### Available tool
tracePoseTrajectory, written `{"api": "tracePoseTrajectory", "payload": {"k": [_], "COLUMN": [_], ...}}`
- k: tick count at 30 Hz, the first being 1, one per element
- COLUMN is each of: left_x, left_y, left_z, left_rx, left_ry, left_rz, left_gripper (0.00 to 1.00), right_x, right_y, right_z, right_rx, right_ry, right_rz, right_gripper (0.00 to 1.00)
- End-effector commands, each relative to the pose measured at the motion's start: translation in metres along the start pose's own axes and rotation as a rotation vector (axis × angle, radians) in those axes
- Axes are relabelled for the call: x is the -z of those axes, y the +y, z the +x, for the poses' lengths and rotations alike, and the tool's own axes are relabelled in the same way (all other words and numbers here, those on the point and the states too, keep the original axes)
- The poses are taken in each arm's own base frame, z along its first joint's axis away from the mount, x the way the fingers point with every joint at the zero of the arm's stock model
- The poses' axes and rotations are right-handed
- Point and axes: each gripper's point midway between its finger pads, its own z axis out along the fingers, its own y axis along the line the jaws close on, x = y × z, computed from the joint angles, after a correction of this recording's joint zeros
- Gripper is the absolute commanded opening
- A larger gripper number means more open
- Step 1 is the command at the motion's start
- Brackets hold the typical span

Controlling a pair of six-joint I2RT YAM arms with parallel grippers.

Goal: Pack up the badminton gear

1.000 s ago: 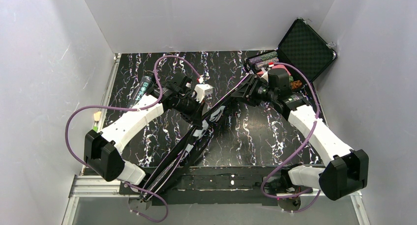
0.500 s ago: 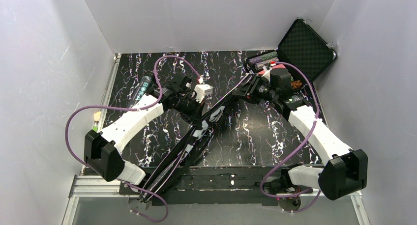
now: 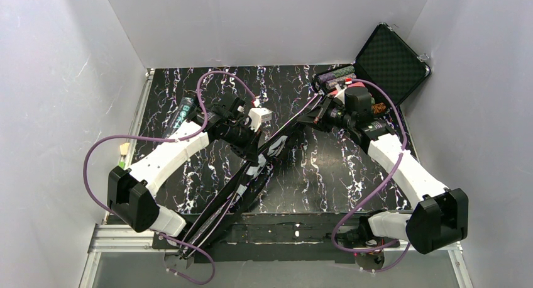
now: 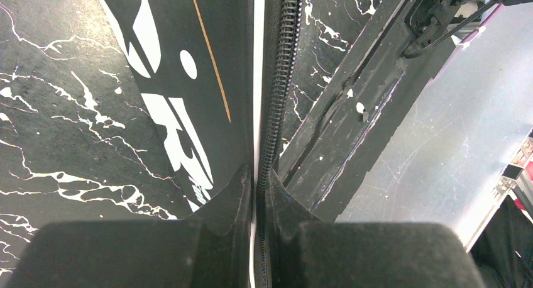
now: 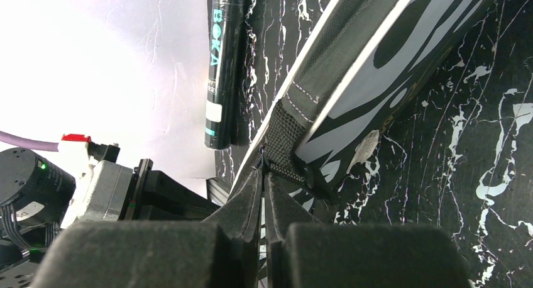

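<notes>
The long black racket bag (image 3: 242,181) with white lettering lies diagonally from the near left to the far right. My left gripper (image 3: 256,151) is shut on its zipper edge near the middle; the left wrist view shows the zipper coil (image 4: 276,93) running between the closed fingers of this gripper (image 4: 258,175). My right gripper (image 3: 312,115) is at the bag's far end. In the right wrist view it (image 5: 264,168) is shut on the woven black corner of the bag (image 5: 377,55). The black tube (image 3: 183,112) with teal print (image 5: 221,61) lies at the far left.
An open black hard case (image 3: 384,61) with rolls of coloured chips stands at the back right, just behind my right wrist. Purple cables loop over both arms. White walls close in the table on three sides. A metal rail (image 3: 119,238) runs along the near edge.
My right gripper has closed from open onto the bag's far end and edged slightly toward it. The left arm and the bag have stayed put.
</notes>
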Motion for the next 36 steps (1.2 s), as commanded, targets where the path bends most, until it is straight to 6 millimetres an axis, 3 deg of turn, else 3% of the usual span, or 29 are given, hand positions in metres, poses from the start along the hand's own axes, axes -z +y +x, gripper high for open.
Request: {"api": "tracePoseTrajectory", "payload": {"k": [1, 7, 22, 29, 32, 36], "left_x": [0.02, 0.02, 0.018, 0.018, 0.018, 0.024], "left_y": [-0.017, -0.016, -0.013, -0.013, -0.015, -0.016], "left_z": [-0.017, -0.017, -0.018, -0.024, -0.029, -0.043], "left_rx": [-0.035, -0.034, -0.03, -0.026, -0.018, -0.004], "left_ry": [-0.083, -0.08, -0.076, -0.081, -0.085, -0.126], "left_rz": [0.039, 0.031, 0.022, 0.022, 0.036, 0.05], "left_gripper": [0.0, 0.0, 0.0, 0.0, 0.06, 0.26], "right_x": [0.001, 0.006, 0.013, 0.001, -0.005, -0.01], "right_y": [0.008, 0.014, 0.04, 0.057, 0.059, 0.062], "right_z": [-0.003, 0.006, 0.059, 0.104, 0.118, 0.127], "right_rx": [0.013, 0.002, 0.021, 0.062, 0.073, 0.067], "right_ry": [-0.011, 0.019, 0.151, 0.284, 0.324, 0.347], "right_rz": [-0.041, -0.083, -0.189, -0.216, -0.212, -0.22], "right_gripper": [0.03, 0.01, 0.01, 0.01, 0.01, 0.01]}}
